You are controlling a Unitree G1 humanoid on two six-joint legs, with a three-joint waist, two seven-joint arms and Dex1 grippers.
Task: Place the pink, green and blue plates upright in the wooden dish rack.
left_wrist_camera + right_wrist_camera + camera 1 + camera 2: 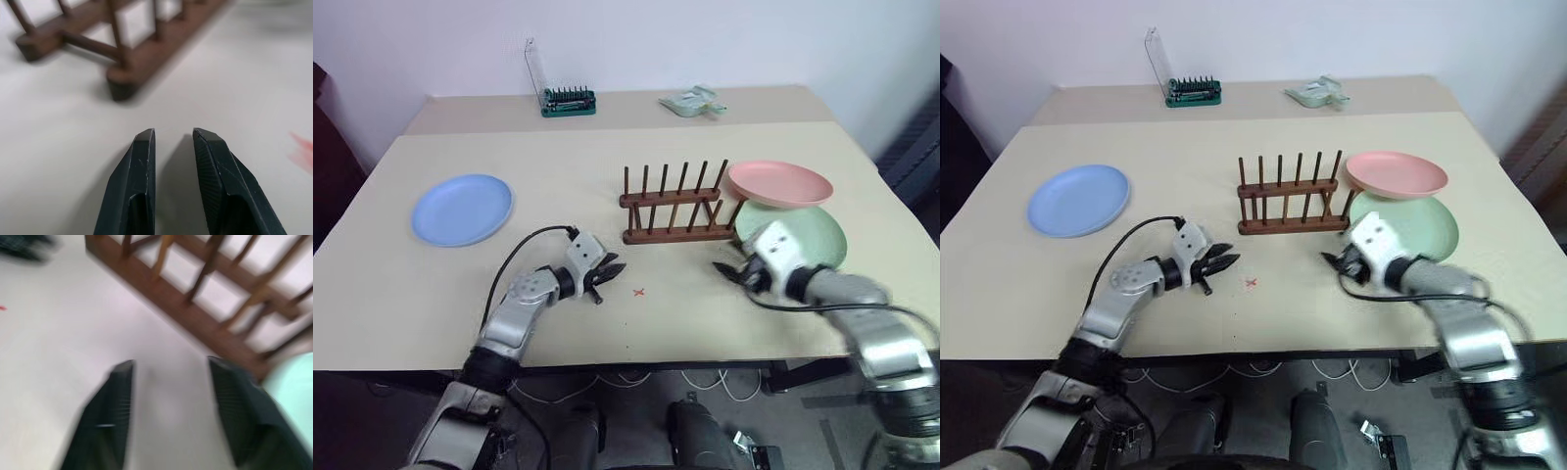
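So the left gripper [610, 277] was sitting low over the table [440, 284], a bit in front of the wooden dish rack [672, 208] and off toward its left end. Its two black fingers [139, 181] had a narrow gap between them with nothing in it, just bare tabletop, and the wrist view looked straight at the near corner of the rack's base rail. A small red mark [639, 292] was on the table just to the right of those fingertips.

The right gripper [726, 274] was on the other side, near the front right corner of the rack, and its fingers [110, 421] were spread clearly apart, also empty. In its wrist view the rack ran diagonally past and a sliver of the green plate [813, 238] showed beside one finger.

The rack itself was empty, pegs up, roughly mid-table. The green plate lay flat just right of it, partly behind the right wrist, and the pink plate [780, 183] sat overlapping the green one's far edge, right by the rack's right end. The blue plate [462, 209] lay flat well away on the left side.

Way at the back there was a green bit set [569, 100] with its clear lid up and a pale green object [692, 102].
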